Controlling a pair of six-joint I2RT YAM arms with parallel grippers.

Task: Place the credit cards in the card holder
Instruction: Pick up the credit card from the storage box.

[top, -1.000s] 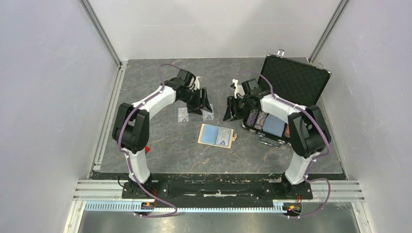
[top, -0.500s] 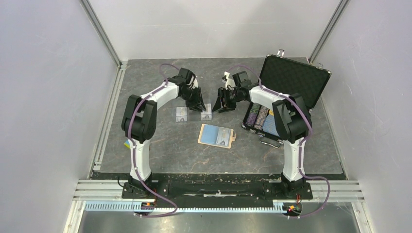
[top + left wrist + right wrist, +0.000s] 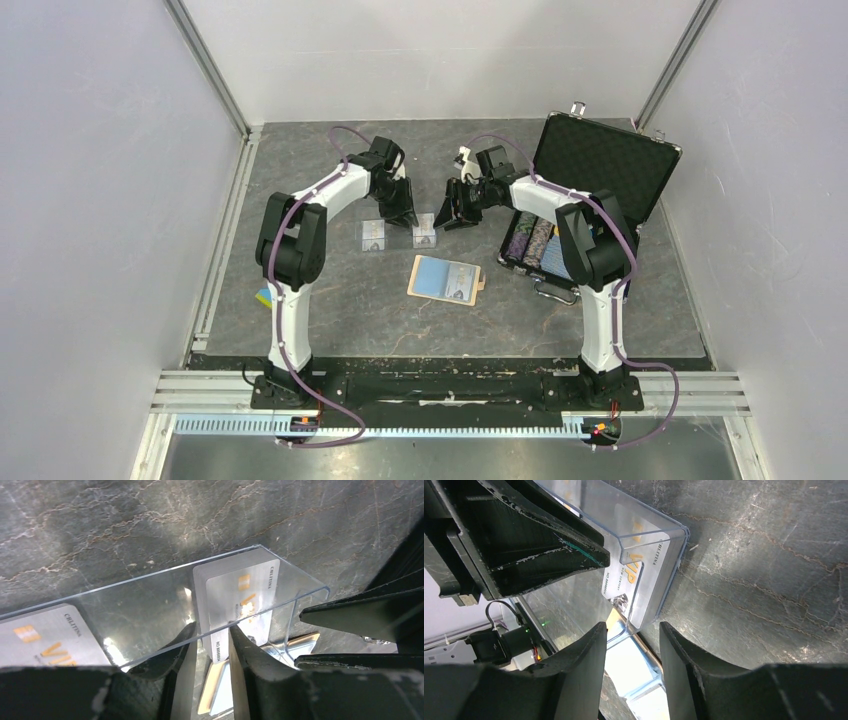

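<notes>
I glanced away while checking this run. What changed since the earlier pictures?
The right gripper swung left, away from the black case, and now straddles the end of the clear stand, open. The left gripper narrowed its jaws onto one credit card in the stand. The card holder, the case and the stand stayed put.

grey table [image 3: 330, 310] bears card holder [image 3: 446, 278], stand [image 3: 398, 238], case [image 3: 600, 165].

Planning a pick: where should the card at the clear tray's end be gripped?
Best pinch the card by its exposed upper edge, coming from above with jaws across its flat faces: it stands on edge inside the clear tray, whose walls block the sides.
</notes>
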